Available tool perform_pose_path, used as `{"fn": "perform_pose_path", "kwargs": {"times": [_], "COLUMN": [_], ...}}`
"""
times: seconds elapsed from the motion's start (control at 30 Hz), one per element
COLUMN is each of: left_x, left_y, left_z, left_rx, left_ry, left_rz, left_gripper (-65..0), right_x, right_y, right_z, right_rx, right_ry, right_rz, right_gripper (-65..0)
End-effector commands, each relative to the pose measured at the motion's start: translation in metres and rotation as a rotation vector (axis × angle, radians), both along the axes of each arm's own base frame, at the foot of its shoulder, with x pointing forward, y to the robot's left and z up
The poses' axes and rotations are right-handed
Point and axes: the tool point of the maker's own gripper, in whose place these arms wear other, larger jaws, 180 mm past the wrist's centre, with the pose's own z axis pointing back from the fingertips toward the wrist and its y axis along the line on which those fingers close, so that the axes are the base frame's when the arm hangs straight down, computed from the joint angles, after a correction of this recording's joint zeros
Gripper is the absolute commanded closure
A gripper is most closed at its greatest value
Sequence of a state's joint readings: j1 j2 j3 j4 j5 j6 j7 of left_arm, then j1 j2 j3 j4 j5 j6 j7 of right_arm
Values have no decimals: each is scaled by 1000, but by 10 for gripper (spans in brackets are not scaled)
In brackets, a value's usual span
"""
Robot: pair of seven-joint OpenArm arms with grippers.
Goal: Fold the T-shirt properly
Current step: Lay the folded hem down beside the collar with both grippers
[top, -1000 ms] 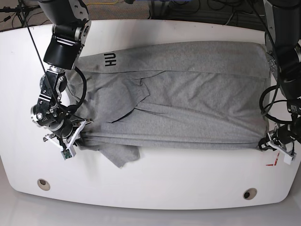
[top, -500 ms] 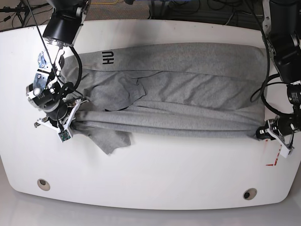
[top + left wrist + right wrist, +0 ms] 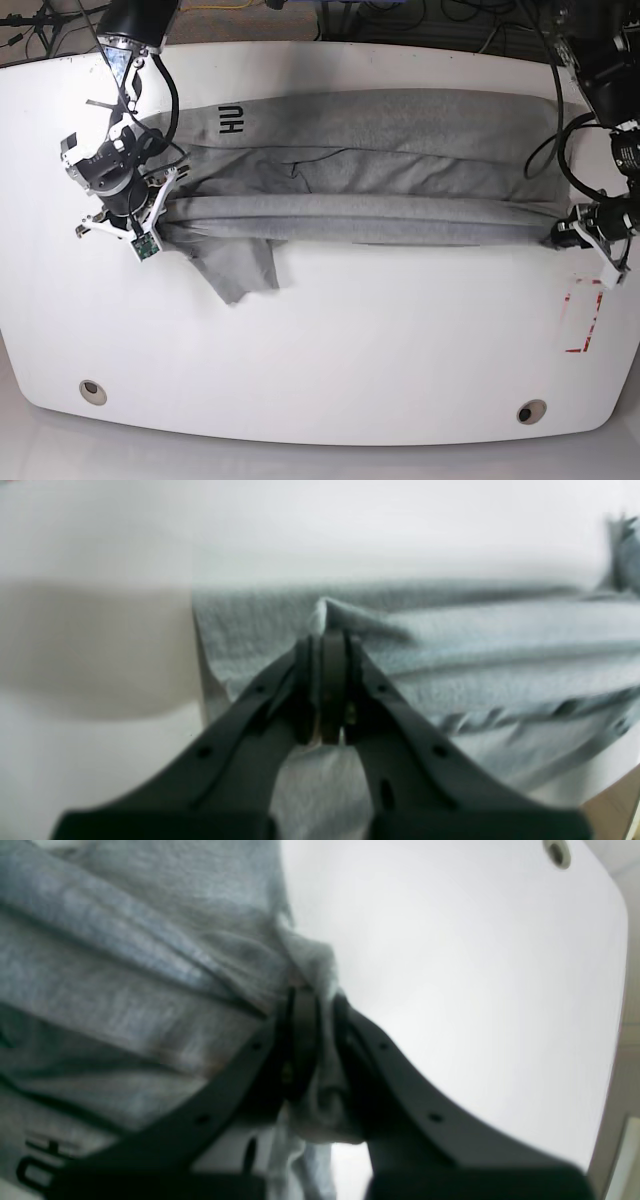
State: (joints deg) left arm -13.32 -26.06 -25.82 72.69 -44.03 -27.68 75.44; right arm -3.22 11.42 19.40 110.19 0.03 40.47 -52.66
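The heather-grey T-shirt [image 3: 400,150] lies stretched across the white table [image 3: 330,350], black letters near its left end. Its near edge is lifted into a long taut roll between both arms, and a sleeve [image 3: 235,270] hangs down at the left. My left gripper [image 3: 560,237], on the base view's right, is shut on the T-shirt's right end; the left wrist view shows its jaws pinching a cloth peak [image 3: 325,612]. On the left side, my right gripper [image 3: 168,212] is shut on the other end, with bunched T-shirt cloth [image 3: 320,1080] between its fingers.
Red tape marks [image 3: 580,315] sit on the table at the right, near the left arm. Two round holes [image 3: 92,390] [image 3: 531,411] are set along the table's front edge. Cables lie behind the far edge.
Both grippers have carried the T-shirt's near edge away from the front of the table toward the back. The fold has narrowed into a tight roll and the sleeve has followed.
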Motion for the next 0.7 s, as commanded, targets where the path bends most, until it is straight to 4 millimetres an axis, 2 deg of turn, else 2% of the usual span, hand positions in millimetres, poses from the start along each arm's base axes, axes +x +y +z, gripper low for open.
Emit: {"fn": "perform_pose_path", "kwargs": {"times": [0.0, 0.23, 0.33, 0.67], "left_x": [1, -32, -42, -59], "left_y": [8, 4, 2, 4], "left_z": [13, -8, -15, -28], "left_rx": [33, 67, 72, 79], "left_ry": [-38, 25, 46, 92], "left_rz": [-2, -29, -37, -40], "left_gripper": [-1, -3, -3, -3], "right_x": [0, -26, -35, -57], "right_y": [-4, 3, -3, -4], "right_z": [10, -11, -17, -33], "right_rx": [-20, -3, 13, 37], "right_ry": [-31, 34, 48, 101], "right_rz": [-2, -4, -42, -81], "right_gripper": [0, 0, 0, -2]}}
